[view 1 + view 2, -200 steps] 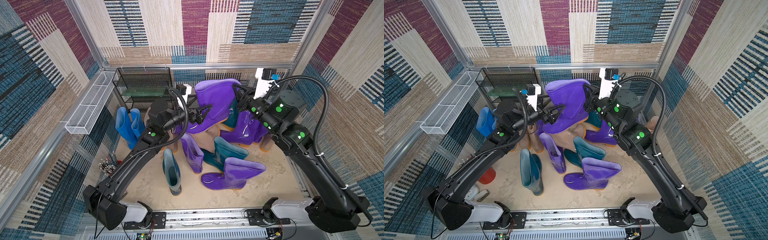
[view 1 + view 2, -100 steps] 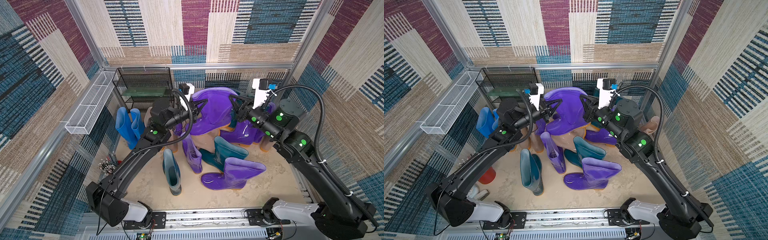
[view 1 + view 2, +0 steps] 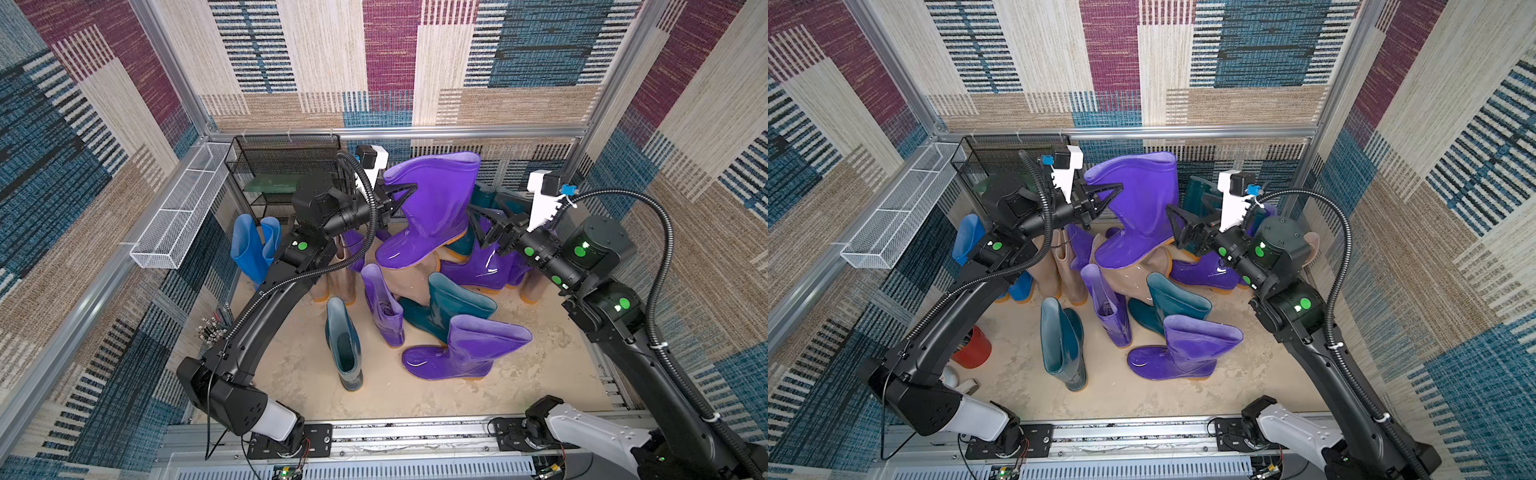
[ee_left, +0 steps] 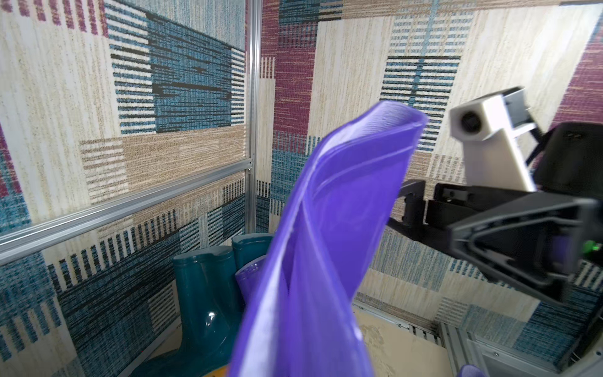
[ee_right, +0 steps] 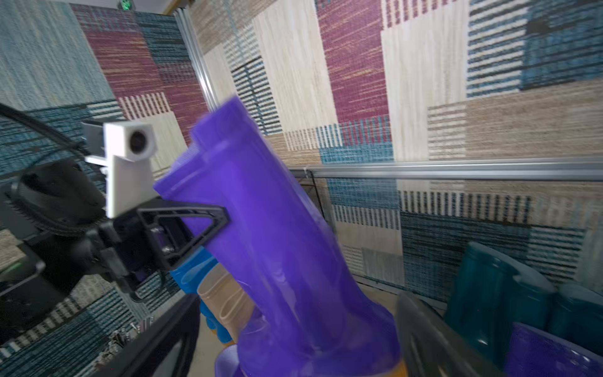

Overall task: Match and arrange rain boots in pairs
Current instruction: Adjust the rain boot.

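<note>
1. The left hand (image 3: 401, 198) has clamped onto the shaft edge of the tall purple boot (image 3: 432, 216), which hangs in the air. The right hand (image 3: 484, 227) has just spread its fingers around the boot's foot.
2. The handover looks unfinished; the right arm will likely carry it to a mate.
3. Beneath both hands lie tangled beige boots (image 3: 1067, 270) and a teal boot (image 3: 453, 299). A wire rack (image 3: 282, 166) stands behind the left hand. The right hand likely must close on the boot first.

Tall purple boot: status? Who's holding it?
Left gripper shut on tall purple boot, at shaft. Right gripper open beside its heel. Boot aloft, tilted, over beige boot in pile.
</note>
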Controlling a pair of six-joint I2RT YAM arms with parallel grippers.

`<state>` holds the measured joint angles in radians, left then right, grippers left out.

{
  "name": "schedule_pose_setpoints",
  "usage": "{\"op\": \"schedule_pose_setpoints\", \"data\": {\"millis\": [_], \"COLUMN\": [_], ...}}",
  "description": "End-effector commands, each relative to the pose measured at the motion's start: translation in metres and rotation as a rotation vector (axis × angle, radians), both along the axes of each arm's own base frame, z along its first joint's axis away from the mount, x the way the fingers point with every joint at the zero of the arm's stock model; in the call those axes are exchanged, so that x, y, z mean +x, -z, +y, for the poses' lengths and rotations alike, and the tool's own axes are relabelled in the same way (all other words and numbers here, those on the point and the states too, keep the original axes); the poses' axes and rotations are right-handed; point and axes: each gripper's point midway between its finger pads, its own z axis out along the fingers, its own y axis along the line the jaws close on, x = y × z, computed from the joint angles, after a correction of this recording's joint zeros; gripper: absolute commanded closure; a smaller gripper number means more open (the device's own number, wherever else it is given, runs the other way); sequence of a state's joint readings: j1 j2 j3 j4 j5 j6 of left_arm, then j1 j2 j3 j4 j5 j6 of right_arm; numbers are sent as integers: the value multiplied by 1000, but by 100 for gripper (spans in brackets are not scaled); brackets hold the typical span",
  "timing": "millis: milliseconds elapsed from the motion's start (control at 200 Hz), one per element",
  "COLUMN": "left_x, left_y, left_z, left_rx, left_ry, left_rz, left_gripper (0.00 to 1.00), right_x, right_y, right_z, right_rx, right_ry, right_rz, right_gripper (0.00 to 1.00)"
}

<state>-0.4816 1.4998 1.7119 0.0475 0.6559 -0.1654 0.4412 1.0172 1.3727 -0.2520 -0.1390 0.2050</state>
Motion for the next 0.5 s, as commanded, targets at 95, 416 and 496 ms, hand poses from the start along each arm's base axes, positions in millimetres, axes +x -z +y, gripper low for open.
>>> {"op": "schedule_pose_setpoints", "data": {"millis": [95, 416, 496], "left_x": [-25, -48, -51], "left_y": [-11, -9, -11], "left_z": [6, 15, 15], "left_rx": [39, 86, 77], "left_ry": [159, 312, 352], "left_rz": [-19, 24, 35], "left_gripper": [100, 100, 100], "right_x": [-2, -5, -8], "right_y": [26, 70, 68], "right_z": [-4, 34, 39], "right_rx": [-97, -276, -265], "right_ry": [-158, -504, -537], "right_rz": [-90, -75, -94], "right_gripper": [5, 5, 5]}}
